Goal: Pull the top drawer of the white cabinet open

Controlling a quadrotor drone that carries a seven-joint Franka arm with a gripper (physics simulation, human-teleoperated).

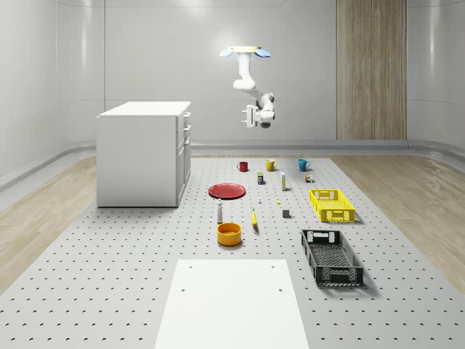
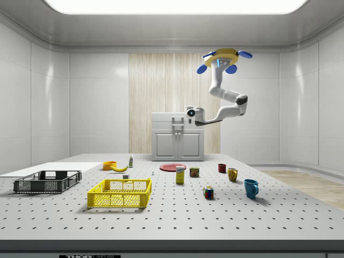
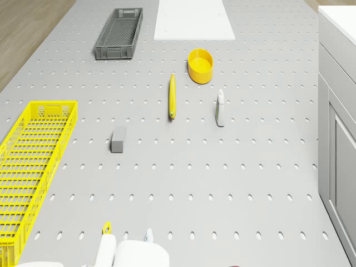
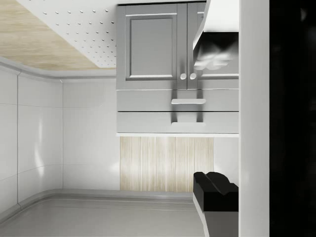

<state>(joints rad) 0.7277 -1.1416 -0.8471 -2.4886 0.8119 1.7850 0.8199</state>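
The white cabinet [image 1: 142,156] stands on the pegboard floor at the whole-scene view's left, its drawer front facing right. The top drawer [image 1: 187,117] is closed, flush with the one below. In the wrist view the top drawer's handle [image 4: 187,124] shows straight ahead, with a dark fingertip [image 4: 215,190] in the foreground. The drone [image 1: 245,52] hovers high, to the right of the cabinet, over the mugs. My gripper [image 1: 247,116] hangs at top-drawer height, open, pointing at the cabinet front and well apart from it. In the side view the gripper [image 2: 178,124] overlaps the cabinet [image 2: 178,145].
On the floor below lie a red plate [image 1: 227,191], a white bottle [image 1: 219,211], a banana [image 1: 254,219], an orange bowl [image 1: 229,233], a yellow crate [image 1: 332,205], a black crate [image 1: 331,256], three mugs [image 1: 271,165] and a white sheet [image 1: 232,305].
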